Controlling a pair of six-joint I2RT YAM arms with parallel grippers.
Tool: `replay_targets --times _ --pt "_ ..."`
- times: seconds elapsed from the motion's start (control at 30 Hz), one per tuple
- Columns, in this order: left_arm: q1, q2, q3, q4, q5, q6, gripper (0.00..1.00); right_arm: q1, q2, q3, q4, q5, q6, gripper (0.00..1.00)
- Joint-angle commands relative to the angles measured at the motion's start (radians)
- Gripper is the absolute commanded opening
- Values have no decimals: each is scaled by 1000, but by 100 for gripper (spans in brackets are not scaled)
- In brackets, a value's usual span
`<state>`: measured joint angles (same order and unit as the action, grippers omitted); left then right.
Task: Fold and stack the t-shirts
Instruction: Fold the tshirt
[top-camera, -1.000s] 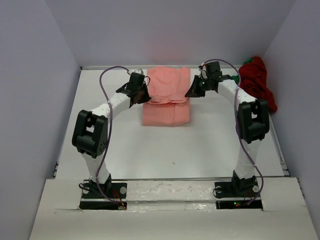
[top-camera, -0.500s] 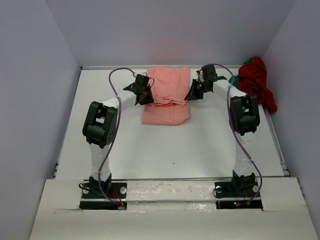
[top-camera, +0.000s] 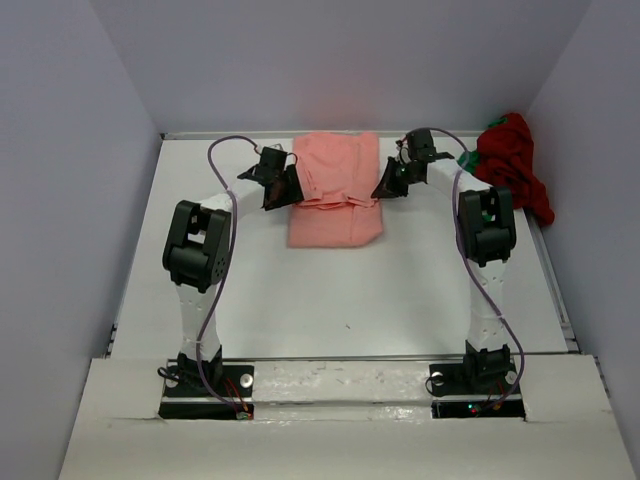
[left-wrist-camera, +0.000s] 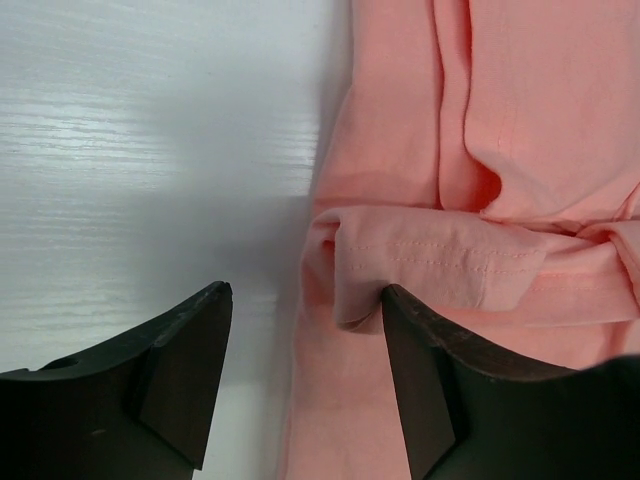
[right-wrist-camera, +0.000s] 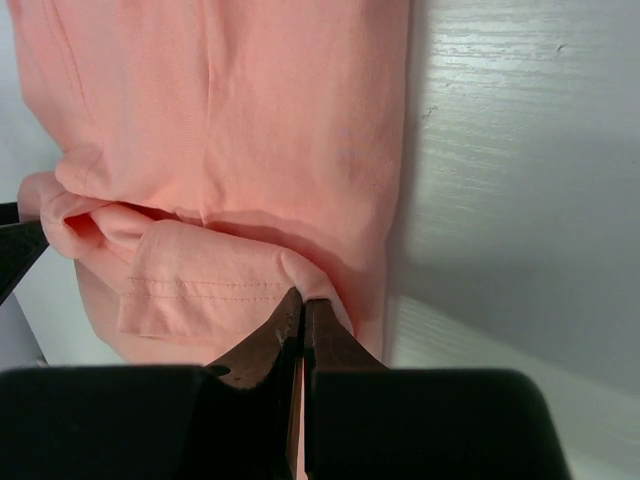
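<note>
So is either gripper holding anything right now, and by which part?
The right gripper pinches the salmon-pink t-shirt at its folded hem edge; the left gripper is open, holding nothing.

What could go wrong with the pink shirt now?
The right gripper is pinched shut on the pink shirt at its folded edge, while the left gripper is open. If the right arm pulls away without letting go, it could drag the fold open. The left gripper's finger sits right against the bunched hem, so backing out might snag it.
</note>
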<state>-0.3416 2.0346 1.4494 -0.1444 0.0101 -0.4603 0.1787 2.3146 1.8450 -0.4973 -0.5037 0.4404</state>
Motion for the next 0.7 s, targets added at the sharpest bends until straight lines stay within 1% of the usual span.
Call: replay_targets --times 0.0,0.07,0.1,0.23,0.37,0.47,0.5,0.53,0.6,0.63,0.67 --pt "6 -28 9 23 1 12 71 -13 -17 37 74 14 -14 1" --pt "6 -28 8 25 1 14 72 -22 -20 45 85 4 -17 4" --pt "9 -28 6 25 1 15 72 -22 -26 43 97 -2 -19 7" --pt "12 -30 6 25 1 14 72 -22 -44 40 138 -21 -9 8" --pt "18 -36 14 17 4 14 72 -22 -40 89 138 -61 20 9" --pt "21 -45 17 12 10 15 72 -31 -32 129 140 -82 41 13" --pt "21 -50 16 11 10 17 72 -31 -32 137 141 -81 46 18" --pt "23 -57 12 11 10 15 72 -31 -31 148 144 -79 55 34" --pt "23 -65 8 9 10 17 72 -31 -18 164 146 -79 64 49" --pt "23 -73 6 9 10 18 72 -31 -15 172 152 -78 69 58" --pt "23 -77 3 6 10 18 72 -31 -11 175 157 -79 79 62"
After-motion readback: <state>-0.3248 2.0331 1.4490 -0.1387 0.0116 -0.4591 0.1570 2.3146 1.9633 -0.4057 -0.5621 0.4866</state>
